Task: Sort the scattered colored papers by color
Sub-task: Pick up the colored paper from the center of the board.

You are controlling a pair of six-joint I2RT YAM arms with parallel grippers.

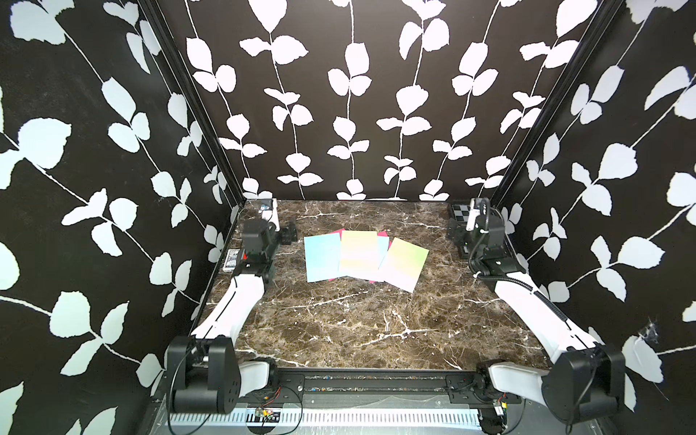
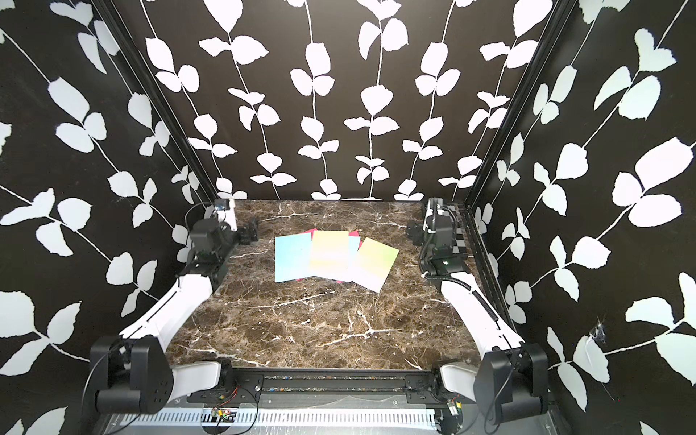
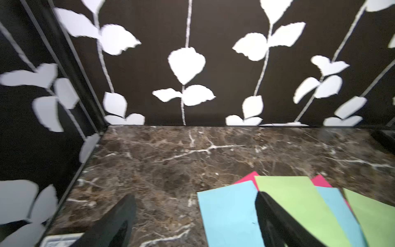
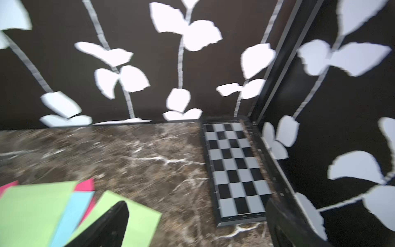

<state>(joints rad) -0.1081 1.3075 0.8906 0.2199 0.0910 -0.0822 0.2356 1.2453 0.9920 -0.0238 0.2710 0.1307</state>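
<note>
The colored papers lie overlapping at mid-table in both top views. A light blue sheet [image 1: 322, 258] is leftmost, then a light green sheet [image 1: 358, 254] and a second light green sheet [image 1: 405, 263]. Another light blue sheet [image 1: 383, 246] and magenta pink corners [image 1: 341, 231] peek from underneath. My left gripper [image 1: 290, 233] hangs just left of the pile. In the left wrist view it [image 3: 195, 197] is open and empty, with one finger over the blue sheet [image 3: 226, 216]. My right gripper [image 1: 454, 233] is right of the pile. It [image 4: 196, 204] is open, with one finger above a green sheet [image 4: 141, 218].
A black-and-grey checkerboard [image 4: 233, 169] lies along the right wall at the back corner [image 1: 461, 212]. A small card box [image 1: 231, 260] sits at the table's left edge beside the left arm. Patterned walls close in the back and both sides.
</note>
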